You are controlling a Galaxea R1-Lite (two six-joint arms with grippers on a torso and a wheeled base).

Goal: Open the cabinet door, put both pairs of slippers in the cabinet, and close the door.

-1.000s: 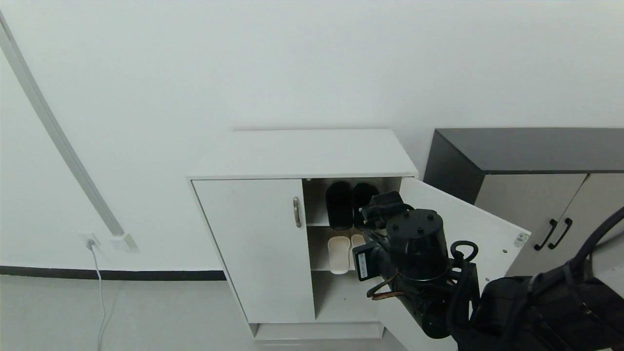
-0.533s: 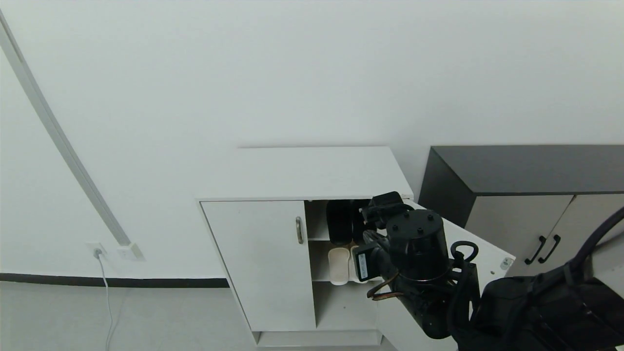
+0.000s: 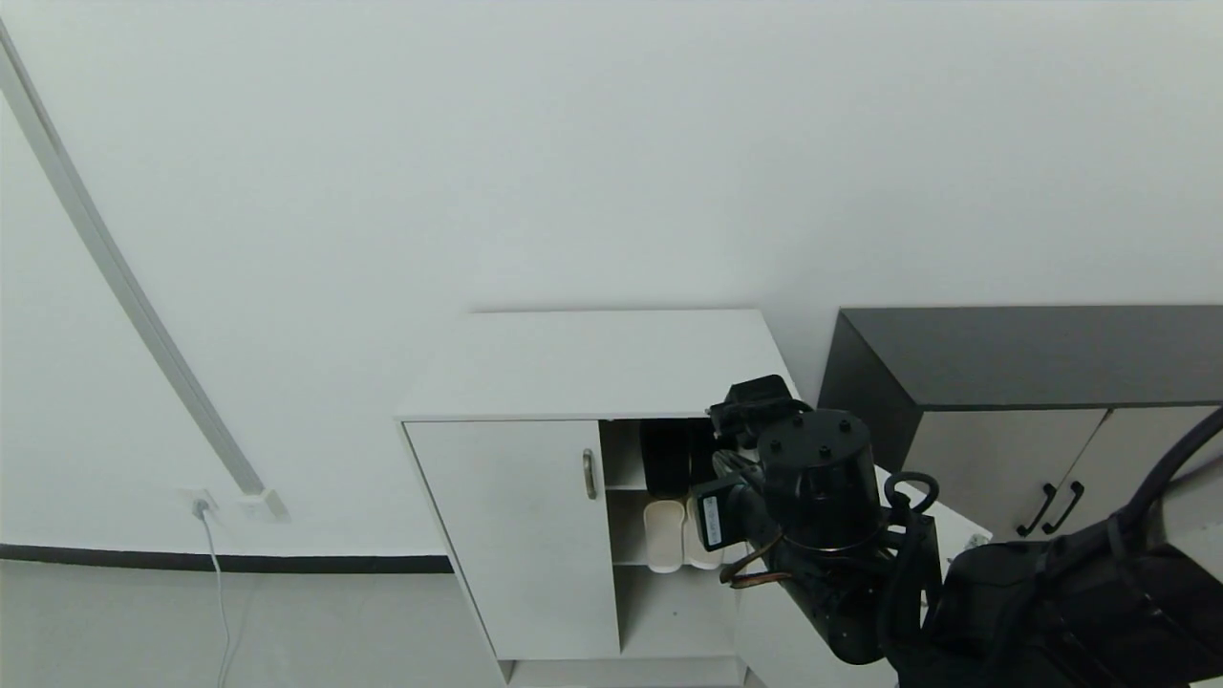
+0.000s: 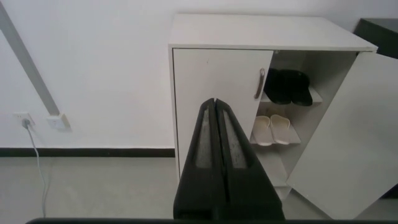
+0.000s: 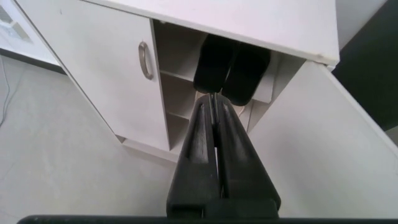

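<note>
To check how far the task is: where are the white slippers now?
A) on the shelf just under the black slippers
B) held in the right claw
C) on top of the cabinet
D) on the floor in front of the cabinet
A: inside the cabinet, the white slippers lie one level below the black slippers; the door stands open.

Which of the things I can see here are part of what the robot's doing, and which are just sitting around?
Part of the job: white cabinet, its open door, black slippers on the upper shelf, pale slippers on the shelf below.

Just there: dark-topped cabinet alongside, wall socket and cable, slanted wall strip.
</note>
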